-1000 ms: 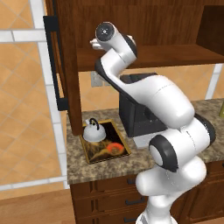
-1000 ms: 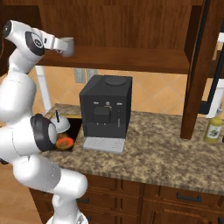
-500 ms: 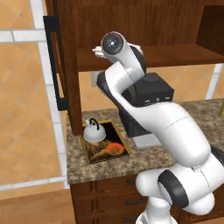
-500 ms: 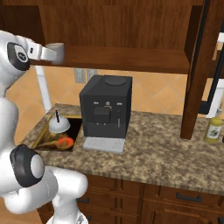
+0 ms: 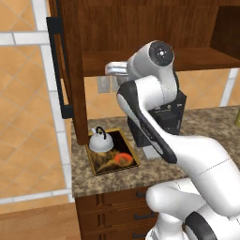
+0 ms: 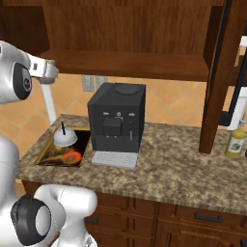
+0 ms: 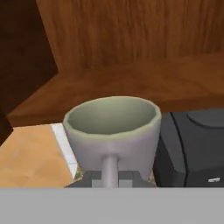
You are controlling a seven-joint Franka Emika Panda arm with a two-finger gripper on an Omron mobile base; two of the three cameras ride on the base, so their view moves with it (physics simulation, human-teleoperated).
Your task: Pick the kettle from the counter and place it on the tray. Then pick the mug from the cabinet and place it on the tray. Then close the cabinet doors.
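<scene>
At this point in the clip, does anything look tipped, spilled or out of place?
Nothing stands out. The kettle sits upright on the tray, and the mug is upright at the claw, its handle toward the camera.

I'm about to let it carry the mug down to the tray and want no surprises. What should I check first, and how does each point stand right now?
1. Mug in the gripper: ok, the handle sits between the fingertips, clear of the cabinet shelf.
2. Mug upright: ok, its open rim faces up in the hand view.
3. Kettle already on the tray: ok.
4. Free spot on the tray: ok, the part in front of the kettle, with the orange-red patch, is bare.
5. Path past the black coffee machine: cannot tell, it stands close beside the tray.
6. Cabinet doors: not ok, open.
</scene>
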